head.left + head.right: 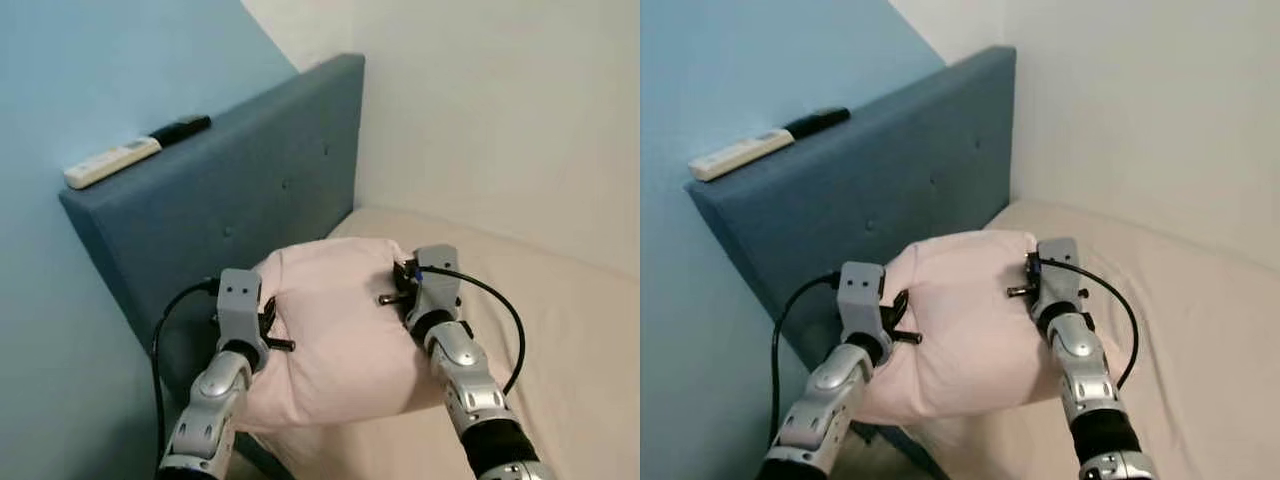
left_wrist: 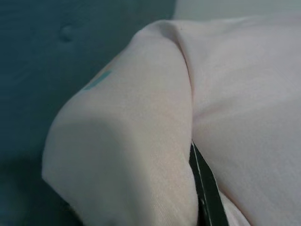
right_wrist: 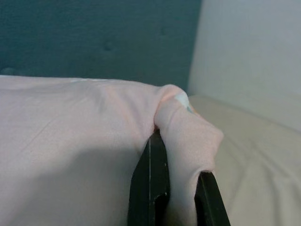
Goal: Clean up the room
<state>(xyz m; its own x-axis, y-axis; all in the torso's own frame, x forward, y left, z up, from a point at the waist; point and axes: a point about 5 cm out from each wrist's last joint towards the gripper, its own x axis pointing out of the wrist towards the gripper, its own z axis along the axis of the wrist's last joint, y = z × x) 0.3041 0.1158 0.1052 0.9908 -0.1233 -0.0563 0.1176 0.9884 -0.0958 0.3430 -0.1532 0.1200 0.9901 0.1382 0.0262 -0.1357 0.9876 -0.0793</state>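
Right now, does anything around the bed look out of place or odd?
Two remotes, one white and one black, lie on the narrow top edge of the blue headboard, an odd perch. The pink pillow is pinched at both ends by the two grippers, off the mattress.

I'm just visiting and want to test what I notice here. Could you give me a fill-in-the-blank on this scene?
1. Both grippers, left and right, are shut on a pink ____.
2. The remote lies on top of the blue ____.
3. Next to the white remote lies a second one, coloured ____.
4. The wall behind the remotes is coloured ____.

Missing words: pillow; headboard; black; blue
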